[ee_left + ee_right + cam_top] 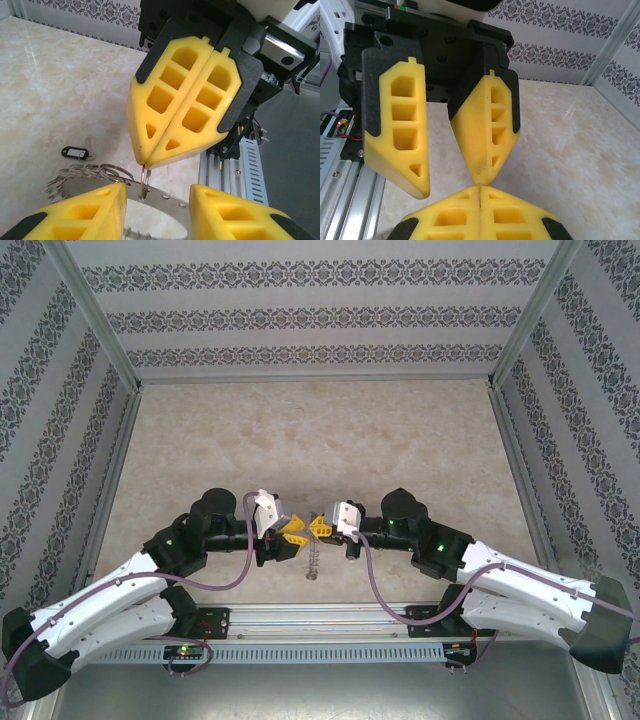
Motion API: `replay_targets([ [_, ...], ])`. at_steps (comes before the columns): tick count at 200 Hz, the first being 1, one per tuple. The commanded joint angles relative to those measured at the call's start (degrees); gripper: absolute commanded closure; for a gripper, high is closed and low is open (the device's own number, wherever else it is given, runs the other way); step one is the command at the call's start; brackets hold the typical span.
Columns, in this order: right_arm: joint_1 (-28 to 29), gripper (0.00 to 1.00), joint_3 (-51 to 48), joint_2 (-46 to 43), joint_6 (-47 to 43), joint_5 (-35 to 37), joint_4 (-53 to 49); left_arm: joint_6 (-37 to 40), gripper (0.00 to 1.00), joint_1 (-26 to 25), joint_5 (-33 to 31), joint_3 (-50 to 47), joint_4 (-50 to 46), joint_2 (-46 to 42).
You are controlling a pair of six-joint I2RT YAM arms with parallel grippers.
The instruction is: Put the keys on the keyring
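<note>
My left tool (296, 531) and right tool (318, 525): yellow foam fingers (172, 100) on black backing. My arms: white shells with black joints, trailed by purple cable (375, 592). Bench (300, 430): cream, marbled with faint beige veining. Keyring (165, 197): grey metal, silver wire loops. Key (76, 152) at 9 o'clock of it: silver, dark head. Walls (300, 310): white, banded with dark damask.

Key (76, 152) on table (60, 80) behind keyring (165, 200).
</note>
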Motion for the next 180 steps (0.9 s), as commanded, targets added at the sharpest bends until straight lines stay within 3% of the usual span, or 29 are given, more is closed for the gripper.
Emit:
replay_targets([
  [1,-0.44,1.0,-0.72,-0.97,-0.84,-2.19,2.92,2.44,0.62,-1.04,-0.73,0.9,1.2,0.16],
  [61,-0.42,1.0,-1.23,-2.03,-1.11,-4.02,3.38,1.17,0.62,-1.04,-0.67,-0.77,5.75,0.02],
  [180,-0.42,1.0,-2.0,-2.57,-0.96,-4.18,4.67,1.47,0.65,-1.08,-1.5,-0.42,4.42,2.38],
])
